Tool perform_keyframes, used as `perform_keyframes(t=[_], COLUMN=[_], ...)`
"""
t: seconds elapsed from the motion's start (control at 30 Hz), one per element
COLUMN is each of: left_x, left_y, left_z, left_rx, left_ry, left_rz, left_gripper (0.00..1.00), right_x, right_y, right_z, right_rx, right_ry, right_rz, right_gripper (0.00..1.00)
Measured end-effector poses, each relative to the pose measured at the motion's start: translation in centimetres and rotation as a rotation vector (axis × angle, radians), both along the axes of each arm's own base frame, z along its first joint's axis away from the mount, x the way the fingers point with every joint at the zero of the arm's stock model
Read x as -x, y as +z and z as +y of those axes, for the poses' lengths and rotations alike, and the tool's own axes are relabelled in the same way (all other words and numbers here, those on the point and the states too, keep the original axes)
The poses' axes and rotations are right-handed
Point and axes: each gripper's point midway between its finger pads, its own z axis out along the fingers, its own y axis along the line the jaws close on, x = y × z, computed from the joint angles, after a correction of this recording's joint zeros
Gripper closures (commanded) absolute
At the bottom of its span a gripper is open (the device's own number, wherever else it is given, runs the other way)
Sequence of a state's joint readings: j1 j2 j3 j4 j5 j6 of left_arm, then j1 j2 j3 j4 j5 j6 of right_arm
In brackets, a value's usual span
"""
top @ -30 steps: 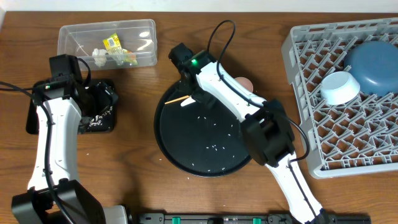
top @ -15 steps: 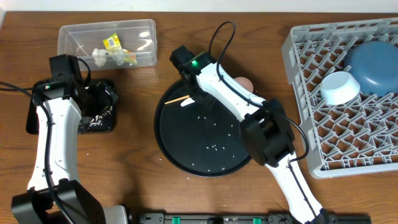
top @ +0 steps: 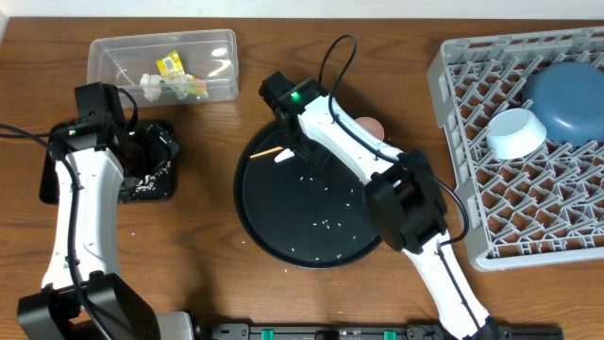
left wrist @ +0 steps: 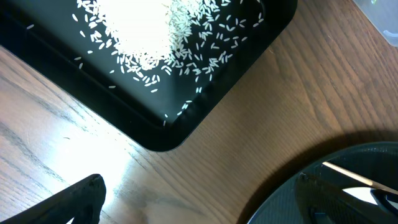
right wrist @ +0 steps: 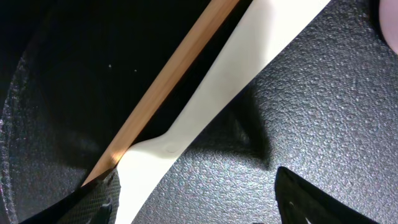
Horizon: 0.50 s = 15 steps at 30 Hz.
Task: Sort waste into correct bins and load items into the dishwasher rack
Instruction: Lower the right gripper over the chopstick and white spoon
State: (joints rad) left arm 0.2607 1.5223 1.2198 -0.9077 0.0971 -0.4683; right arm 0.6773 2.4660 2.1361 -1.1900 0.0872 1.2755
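A wooden chopstick point(top: 271, 150) and a white spoon-like utensil point(top: 284, 157) lie at the far left of the large round black tray point(top: 283, 227), among scattered rice grains point(top: 326, 224). My right gripper point(top: 288, 142) is open and low over them. In the right wrist view its jaws point(right wrist: 199, 205) straddle the white utensil point(right wrist: 236, 68), with the chopstick point(right wrist: 168, 81) beside it. My left gripper point(top: 159, 156) is open and empty above the shallow black tray point(top: 57, 179), which holds rice point(left wrist: 149, 37). The clear tub point(top: 160, 61) holds wrappers and tissue. The light-blue cup is out of view.
The grey dishwasher rack point(top: 472, 161) at the right holds the dark-blue plate point(top: 569, 99) and the white bowl point(top: 516, 133). A pink cup point(top: 374, 126) stands on the round tray, partly hidden by my right arm. A few rice grains lie on the round tray.
My right wrist has shifted very slightly to the right over the chopstick. The left arm and the objects have not moved.
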Motion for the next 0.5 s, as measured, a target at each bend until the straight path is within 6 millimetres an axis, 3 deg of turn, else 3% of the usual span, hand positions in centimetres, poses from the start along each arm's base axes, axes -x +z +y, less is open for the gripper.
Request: perform_keyframes(t=[0.5], left_x=[0.0], left_y=[0.0], left_z=[0.0], left_rx=[0.0], left_ry=[0.0], left_rz=[0.0], left_gripper=[0.02], right_x=[-0.43], right_y=[-0.11], right_z=[0.14], right_rx=[0.005], right_ry=[0.002], right_rz=[-0.023], right_gripper=[0.24])
